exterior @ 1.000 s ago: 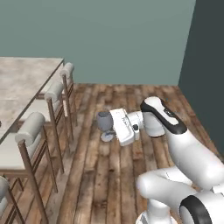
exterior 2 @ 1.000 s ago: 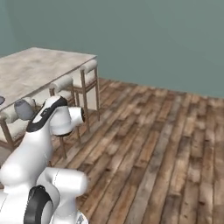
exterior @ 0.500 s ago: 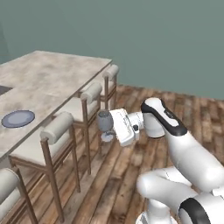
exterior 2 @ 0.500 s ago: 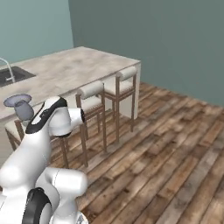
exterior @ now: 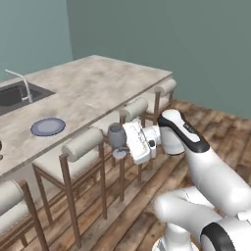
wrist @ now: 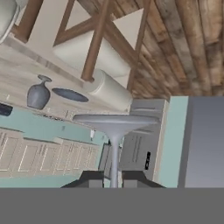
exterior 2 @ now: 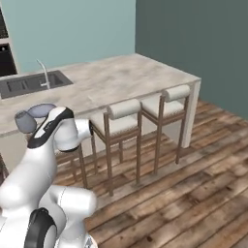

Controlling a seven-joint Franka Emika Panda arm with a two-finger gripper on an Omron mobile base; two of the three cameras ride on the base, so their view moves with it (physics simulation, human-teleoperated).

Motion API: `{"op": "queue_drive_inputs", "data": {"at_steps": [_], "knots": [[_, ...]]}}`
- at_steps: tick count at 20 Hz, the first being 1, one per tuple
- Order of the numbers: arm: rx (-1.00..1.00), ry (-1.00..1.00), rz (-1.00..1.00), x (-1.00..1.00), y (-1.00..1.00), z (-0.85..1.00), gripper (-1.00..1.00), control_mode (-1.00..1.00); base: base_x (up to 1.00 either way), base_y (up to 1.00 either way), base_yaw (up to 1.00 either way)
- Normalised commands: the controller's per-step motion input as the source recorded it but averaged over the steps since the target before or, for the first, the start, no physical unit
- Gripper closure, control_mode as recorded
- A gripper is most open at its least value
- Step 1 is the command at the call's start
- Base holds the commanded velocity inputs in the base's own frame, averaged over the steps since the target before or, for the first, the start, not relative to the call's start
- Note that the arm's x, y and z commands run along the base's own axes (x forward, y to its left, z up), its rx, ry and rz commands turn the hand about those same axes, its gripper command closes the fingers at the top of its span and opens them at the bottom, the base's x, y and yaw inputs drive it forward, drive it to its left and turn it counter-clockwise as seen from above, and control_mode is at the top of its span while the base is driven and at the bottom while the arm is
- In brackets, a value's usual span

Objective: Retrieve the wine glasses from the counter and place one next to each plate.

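The gripper (wrist: 113, 180) is closed on the stem of a wine glass (wrist: 115, 127). In the hand view the 2 dark fingertips (wrist: 92, 179) pinch the thin stem from either side, and the glass's round foot spreads flat above them. From the left base view the same glass (exterior: 116, 137) shows as a grey-blue bowl at the front of the white hand, held in the air beside the island (exterior: 93, 88) and just in front of a stool (exterior: 83, 147). In the right base view its bowl (exterior 2: 25, 121) sits at the far left, next to the arm's dark-banded joint.

On the island's marble top lies 1 plate (exterior: 48, 126), flat and grey-blue, near the stool-side edge. A dark sink (exterior: 14, 95) with a thin tap (exterior: 20, 84) is set into the top beyond it. The right base view shows the sink (exterior 2: 29, 85) and tap (exterior 2: 43, 73) too.

The hand view, which is rolled over, shows that plate (wrist: 70, 94) as a dark oval on the island top, with a second glass (wrist: 38, 93) standing just beside it. Whether they touch cannot be told.

3 stools with padded seats and roll backs stand along the island's near side in the right base view, the nearest (exterior 2: 118, 123) close to the arm. The floor (exterior 2: 193, 193) is dark wood planks, and the walls are teal.
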Motion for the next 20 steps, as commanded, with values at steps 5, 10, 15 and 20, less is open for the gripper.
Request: {"op": "queue_drive_inputs", "data": {"at_steps": [5,10,15,20], "knots": [[0.00,0.00,0.00,0.00,0.00,0.00,1.00,1.00,0.50,-0.83,0.42],[0.00,0.00,0.00,0.00,0.00,0.00,1.00,1.00,0.53,-0.78,0.36],[0.00,0.00,0.00,0.00,0.00,0.00,1.00,1.00,0.45,-0.24,0.25],[0.00,0.00,0.00,0.00,0.00,0.00,1.00,1.00,0.29,0.00,0.14]]}}
